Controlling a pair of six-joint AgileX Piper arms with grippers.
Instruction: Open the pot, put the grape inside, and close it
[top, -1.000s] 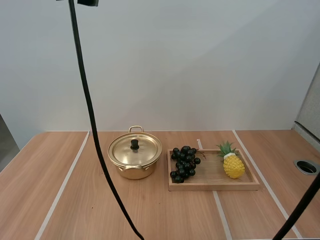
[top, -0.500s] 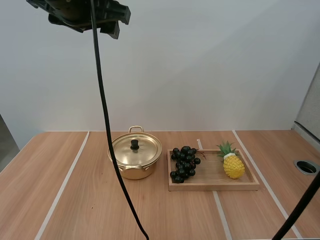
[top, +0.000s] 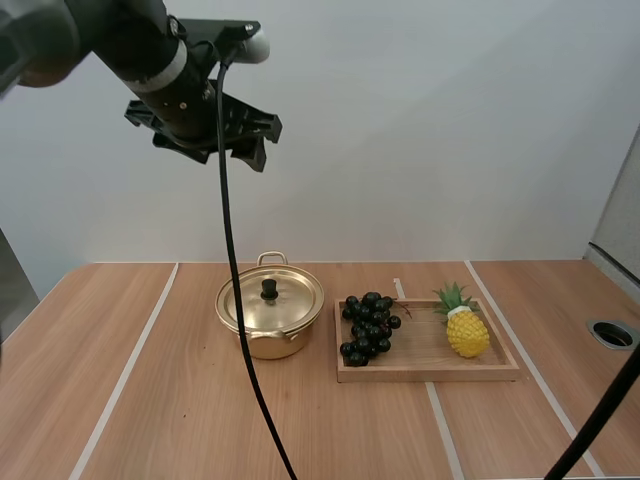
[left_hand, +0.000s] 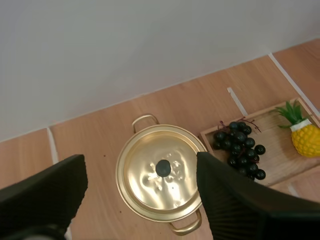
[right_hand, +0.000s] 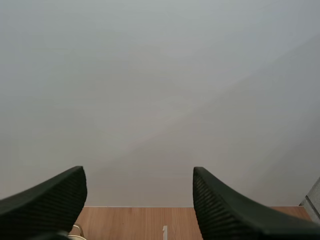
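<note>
The left claw (left_hand: 139, 160) hangs high above the left half of the worktop (top: 140, 400), well clear of everything on it. Its two black fingers (left_hand: 45, 197) are spread wide, with their ribbed inner faces turned to each other and nothing between them. In the left wrist view it looks down at a slant on the pot (top: 270, 318), which shows in the gap between the fingers. The gold pot stands on the worktop just right of a white stripe (top: 125, 370). Its lid (top: 272, 300) sits flat on it, with the black knob (top: 269, 289) upright at the middle. One loop handle points to the wall and the other to the near edge. Just right of the pot lies the wooden tray (top: 430, 372), with its left end close beside the pot's side. The grapes (top: 369, 327), a dark bunch, lie on the tray's left end, nearest the pot. A few berries lie in the tray's near left corner. Farther right on the same tray lies a yellow pineapple (top: 466, 328), apart from the grapes, with its green crown pointing to the wall. The right claw (right_hand: 137, 172) is also spread wide and holds nothing. It faces the pale wall, with a strip of worktop showing below its fingers.
</note>
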